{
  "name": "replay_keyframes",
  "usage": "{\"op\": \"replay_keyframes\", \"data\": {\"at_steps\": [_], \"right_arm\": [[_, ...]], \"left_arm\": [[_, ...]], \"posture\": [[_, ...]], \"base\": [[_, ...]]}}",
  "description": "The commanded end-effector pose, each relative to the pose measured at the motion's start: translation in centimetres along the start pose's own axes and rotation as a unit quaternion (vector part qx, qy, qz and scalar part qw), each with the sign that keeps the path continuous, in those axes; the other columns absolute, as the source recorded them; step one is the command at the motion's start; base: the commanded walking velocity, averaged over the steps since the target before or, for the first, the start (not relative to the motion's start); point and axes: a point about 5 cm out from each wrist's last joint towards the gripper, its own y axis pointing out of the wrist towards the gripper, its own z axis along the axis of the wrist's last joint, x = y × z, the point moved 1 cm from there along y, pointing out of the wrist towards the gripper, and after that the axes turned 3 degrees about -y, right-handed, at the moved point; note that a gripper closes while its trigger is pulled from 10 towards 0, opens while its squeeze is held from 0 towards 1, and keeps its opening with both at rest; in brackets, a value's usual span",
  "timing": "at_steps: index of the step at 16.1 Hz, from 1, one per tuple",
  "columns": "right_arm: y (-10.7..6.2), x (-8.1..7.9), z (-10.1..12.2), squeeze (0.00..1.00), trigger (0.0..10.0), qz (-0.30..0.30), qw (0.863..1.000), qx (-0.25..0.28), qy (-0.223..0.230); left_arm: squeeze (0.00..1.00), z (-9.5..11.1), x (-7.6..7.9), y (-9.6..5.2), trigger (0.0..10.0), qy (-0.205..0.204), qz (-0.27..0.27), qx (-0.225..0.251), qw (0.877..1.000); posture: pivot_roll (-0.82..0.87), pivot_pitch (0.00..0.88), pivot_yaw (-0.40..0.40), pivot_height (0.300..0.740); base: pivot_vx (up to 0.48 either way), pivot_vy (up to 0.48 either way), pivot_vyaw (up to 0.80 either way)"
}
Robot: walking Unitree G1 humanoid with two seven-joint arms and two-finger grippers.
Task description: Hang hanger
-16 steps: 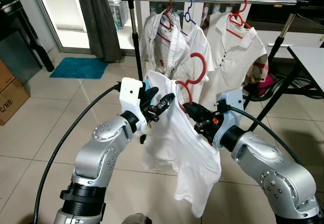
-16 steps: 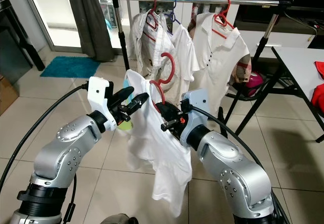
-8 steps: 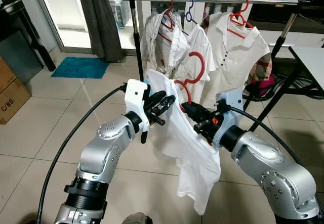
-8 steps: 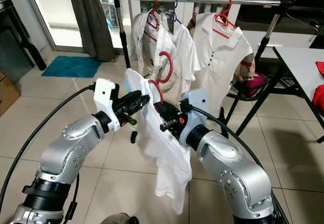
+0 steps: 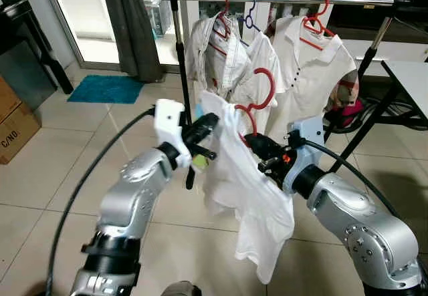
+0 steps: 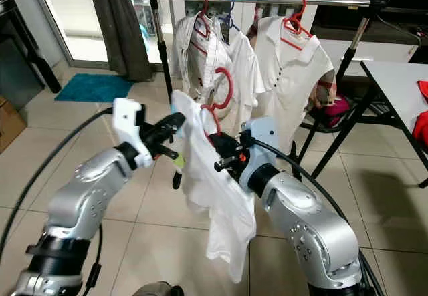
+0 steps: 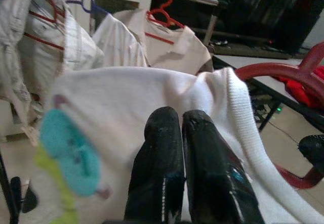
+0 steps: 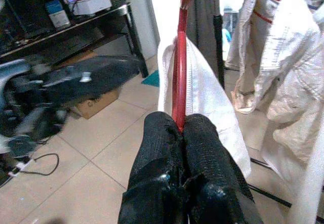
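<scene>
Above my right gripper, clamped on the red hanger, sits the rail; left gripper is closed beside the shirt.

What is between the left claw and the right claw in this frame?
In the left eye view, the white shirt on the red hanger hangs between the left claw and the right claw.

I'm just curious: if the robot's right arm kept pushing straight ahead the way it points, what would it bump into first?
Probably the left end effector, which lies straight ahead, past the red hanger and white shirt that the right end effector grips, though depth is hard to judge.
</scene>
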Motion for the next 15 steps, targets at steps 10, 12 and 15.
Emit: {"op": "replay_keyframes", "data": {"at_steps": [10,12,15], "right_arm": [[0.4,0.1,1.4,0.00,10.0,-0.011,0.999,0.027,-0.031],[0.4,0.0,1.5,0.00,10.0,-0.009,0.999,0.029,-0.033],[0.3,-0.1,1.6,0.00,10.0,-0.007,0.999,0.032,-0.034]], "left_arm": [[1.00,0.9,2.0,0.2,10.0,-0.065,-0.088,0.040,0.993],[1.00,0.8,2.0,0.3,10.0,-0.068,-0.101,0.037,0.992],[1.00,0.4,1.6,0.9,10.0,-0.050,-0.101,0.018,0.994]], "posture": [[0.03,0.000,0.060,0.740],[0.03,0.000,0.060,0.740],[0.03,0.000,0.068,0.740]], "base": [[0.000,0.000,0.00],[0.000,0.000,0.00],[0.000,0.000,0.00]]}}
